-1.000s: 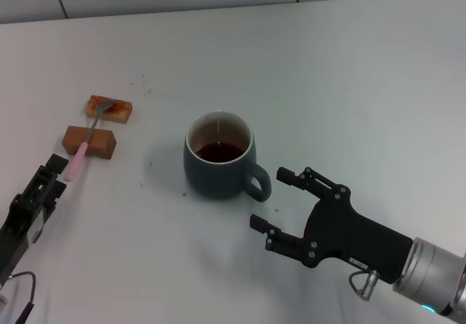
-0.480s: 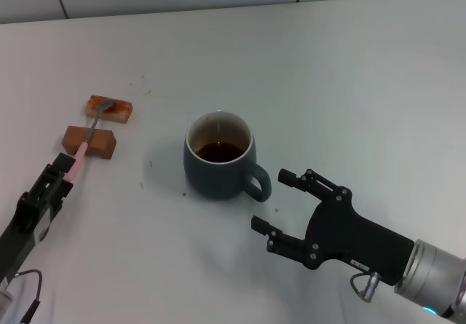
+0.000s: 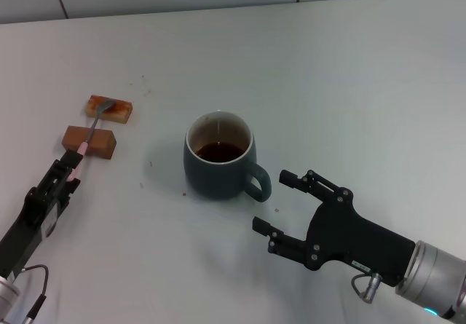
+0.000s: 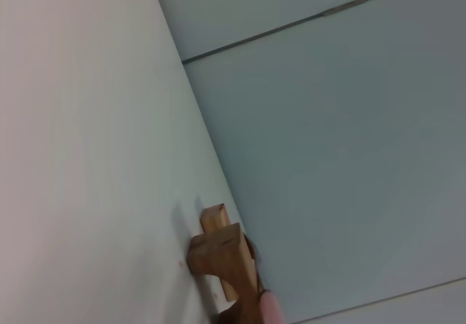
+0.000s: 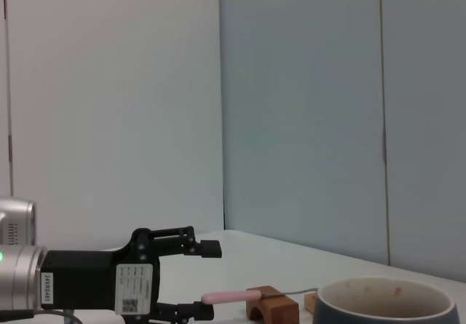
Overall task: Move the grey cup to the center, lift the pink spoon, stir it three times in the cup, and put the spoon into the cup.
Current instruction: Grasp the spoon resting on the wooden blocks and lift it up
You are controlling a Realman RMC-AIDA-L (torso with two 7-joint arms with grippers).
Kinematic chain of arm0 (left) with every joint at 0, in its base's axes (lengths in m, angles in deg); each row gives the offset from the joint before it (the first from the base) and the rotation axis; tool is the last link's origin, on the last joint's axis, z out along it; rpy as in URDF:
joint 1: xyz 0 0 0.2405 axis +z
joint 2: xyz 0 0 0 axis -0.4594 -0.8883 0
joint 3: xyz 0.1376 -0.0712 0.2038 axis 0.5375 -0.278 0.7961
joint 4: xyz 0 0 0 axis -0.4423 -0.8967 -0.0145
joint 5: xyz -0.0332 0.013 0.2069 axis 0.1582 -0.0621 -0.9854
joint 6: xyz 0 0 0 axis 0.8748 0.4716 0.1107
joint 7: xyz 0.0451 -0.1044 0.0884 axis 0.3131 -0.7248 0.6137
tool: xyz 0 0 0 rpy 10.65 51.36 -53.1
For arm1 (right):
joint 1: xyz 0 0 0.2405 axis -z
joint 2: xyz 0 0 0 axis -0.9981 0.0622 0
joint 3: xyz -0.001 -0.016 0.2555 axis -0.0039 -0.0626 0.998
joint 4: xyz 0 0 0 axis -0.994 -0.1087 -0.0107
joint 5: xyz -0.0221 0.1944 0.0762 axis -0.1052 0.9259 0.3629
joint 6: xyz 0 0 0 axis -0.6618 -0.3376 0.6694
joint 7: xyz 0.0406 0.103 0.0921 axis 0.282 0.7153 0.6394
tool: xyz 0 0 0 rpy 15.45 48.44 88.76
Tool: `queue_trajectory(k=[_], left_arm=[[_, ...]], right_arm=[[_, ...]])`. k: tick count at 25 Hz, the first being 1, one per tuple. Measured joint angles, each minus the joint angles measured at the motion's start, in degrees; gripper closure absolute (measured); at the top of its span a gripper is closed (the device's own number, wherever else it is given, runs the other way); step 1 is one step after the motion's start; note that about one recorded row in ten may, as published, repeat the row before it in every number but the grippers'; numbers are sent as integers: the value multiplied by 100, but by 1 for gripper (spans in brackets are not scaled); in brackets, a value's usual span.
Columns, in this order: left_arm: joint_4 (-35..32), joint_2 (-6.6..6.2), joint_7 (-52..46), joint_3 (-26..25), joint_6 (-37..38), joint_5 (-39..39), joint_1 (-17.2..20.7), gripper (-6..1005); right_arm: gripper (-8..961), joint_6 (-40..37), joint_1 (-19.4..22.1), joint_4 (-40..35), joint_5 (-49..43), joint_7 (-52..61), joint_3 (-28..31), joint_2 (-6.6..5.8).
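The grey cup (image 3: 218, 165) stands in the middle of the table with dark liquid inside and its handle toward my right gripper; its rim also shows in the right wrist view (image 5: 386, 301). The pink spoon (image 3: 91, 132) lies across two brown blocks, bowl on the far block, handle end pointing at my left arm. My left gripper (image 3: 69, 172) is open, its fingers either side of the handle's end; the right wrist view shows the left gripper (image 5: 206, 280) with the spoon handle (image 5: 227, 295) between its fingers. My right gripper (image 3: 269, 199) is open and empty, just beside the cup's handle.
Two brown rectangular blocks (image 3: 109, 108) (image 3: 98, 142) carry the spoon at the table's left; they also show in the left wrist view (image 4: 222, 255). A wall runs along the table's far edge (image 3: 218, 7).
My left gripper has moved forward along the table toward the spoon, and its fingers now straddle the handle's end. The right gripper has hardly moved.
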Motion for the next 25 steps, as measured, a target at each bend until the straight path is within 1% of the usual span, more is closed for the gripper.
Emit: queue_trajectory(k=[11, 25], left_arm=[[15, 6, -52, -4, -189, 0, -128, 194], [76, 8, -62, -12, -202, 0, -232, 194]], right_arm=[[149, -1, -6, -24, 0, 0, 18, -1], [149, -22, 10, -25, 0, 0, 6, -1]])
